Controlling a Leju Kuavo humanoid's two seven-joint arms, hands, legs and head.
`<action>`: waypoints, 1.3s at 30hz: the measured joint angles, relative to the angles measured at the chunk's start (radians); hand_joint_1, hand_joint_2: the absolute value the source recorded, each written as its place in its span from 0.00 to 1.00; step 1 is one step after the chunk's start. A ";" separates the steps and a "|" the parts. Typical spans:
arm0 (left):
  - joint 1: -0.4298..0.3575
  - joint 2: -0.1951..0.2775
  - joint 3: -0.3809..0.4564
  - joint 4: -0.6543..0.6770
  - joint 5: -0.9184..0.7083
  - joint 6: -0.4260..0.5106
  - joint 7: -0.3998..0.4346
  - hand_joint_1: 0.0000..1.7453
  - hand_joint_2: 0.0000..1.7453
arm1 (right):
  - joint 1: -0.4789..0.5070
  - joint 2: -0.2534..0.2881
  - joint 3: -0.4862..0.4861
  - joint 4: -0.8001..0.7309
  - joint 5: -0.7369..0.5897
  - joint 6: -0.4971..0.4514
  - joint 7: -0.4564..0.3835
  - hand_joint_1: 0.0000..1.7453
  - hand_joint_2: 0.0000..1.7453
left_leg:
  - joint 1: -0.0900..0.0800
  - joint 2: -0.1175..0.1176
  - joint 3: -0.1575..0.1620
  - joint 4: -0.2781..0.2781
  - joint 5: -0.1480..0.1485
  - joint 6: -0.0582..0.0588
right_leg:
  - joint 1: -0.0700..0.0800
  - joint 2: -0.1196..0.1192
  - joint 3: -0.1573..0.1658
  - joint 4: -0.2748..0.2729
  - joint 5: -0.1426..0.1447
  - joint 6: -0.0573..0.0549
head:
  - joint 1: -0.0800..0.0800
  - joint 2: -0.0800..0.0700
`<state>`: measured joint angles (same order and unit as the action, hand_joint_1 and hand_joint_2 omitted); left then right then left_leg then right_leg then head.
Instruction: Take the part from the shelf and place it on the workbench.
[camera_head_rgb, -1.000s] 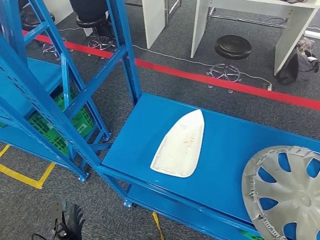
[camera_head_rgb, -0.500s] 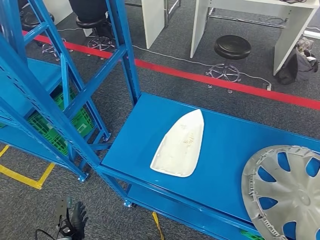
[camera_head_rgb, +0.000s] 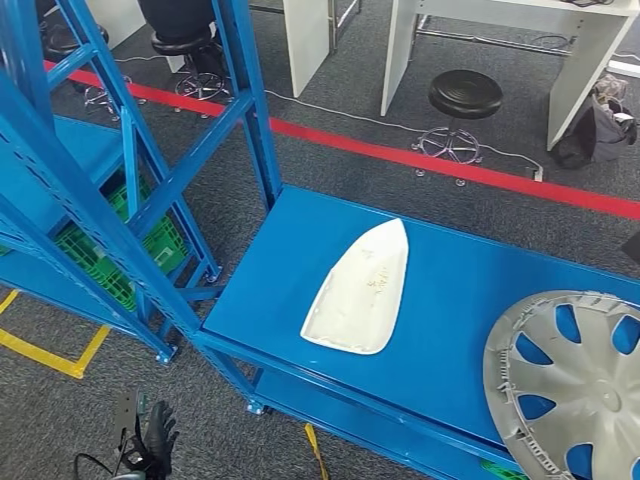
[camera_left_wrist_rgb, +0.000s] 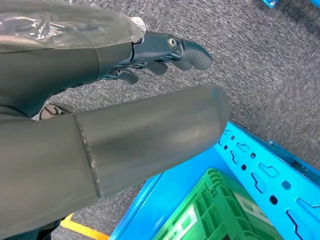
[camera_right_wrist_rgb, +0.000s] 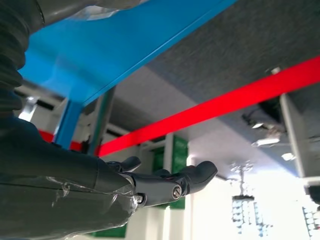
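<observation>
Nothing is done yet: both my left hand (camera_head_rgb: 155, 445), low at seven o'clock, and my right hand (camera_right_wrist_rgb: 166, 182) hang loosely uncurled and empty, while the white part (camera_head_rgb: 361, 290) lies on the blue shelf (camera_head_rgb: 460, 300), untouched, everything left.

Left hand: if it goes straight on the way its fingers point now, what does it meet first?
Judging by the left wrist view, the left hand points over grey carpet, and nothing stands in that line; the blue shelf frame lies off to one side. Depth is unclear.
</observation>
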<state>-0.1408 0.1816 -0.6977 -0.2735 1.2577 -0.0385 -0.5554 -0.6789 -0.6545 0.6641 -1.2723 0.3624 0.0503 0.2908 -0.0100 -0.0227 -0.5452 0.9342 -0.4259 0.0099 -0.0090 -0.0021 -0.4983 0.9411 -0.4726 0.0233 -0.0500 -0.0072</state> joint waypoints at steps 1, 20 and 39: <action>0.000 0.000 0.000 0.000 0.000 0.000 0.000 0.00 0.00 | -0.008 0.012 0.013 0.012 -0.004 -0.001 -0.005 0.00 1.00 | 0.000 0.000 0.000 0.000 0.000 0.000 | 0.000 0.000 0.000 0.000 0.000 0.000 | 0.000 0.000; 0.002 0.002 0.000 0.000 -0.005 -0.002 -0.003 0.00 0.00 | -0.086 0.126 0.191 0.172 -0.091 -0.013 -0.023 0.00 1.00 | 0.000 0.000 0.000 0.000 0.000 0.000 | 0.000 0.000 0.000 0.000 0.000 0.000 | 0.000 0.000; 0.007 0.008 0.000 0.000 -0.005 -0.010 -0.003 0.00 0.00 | -0.101 0.129 0.275 0.206 -0.150 0.106 0.048 0.00 1.00 | 0.000 0.000 0.001 0.000 0.000 0.000 | 0.000 0.000 0.000 0.000 0.000 0.000 | 0.000 0.000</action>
<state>-0.1334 0.1891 -0.6977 -0.2732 1.2523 -0.0482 -0.5585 -0.7800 -0.5254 0.9390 -1.0661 0.2120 0.1566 0.3390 -0.0099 -0.0225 -0.5446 0.9344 -0.4258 0.0098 -0.0092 -0.0017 -0.4986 0.9410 -0.4726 0.0233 -0.0500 -0.0072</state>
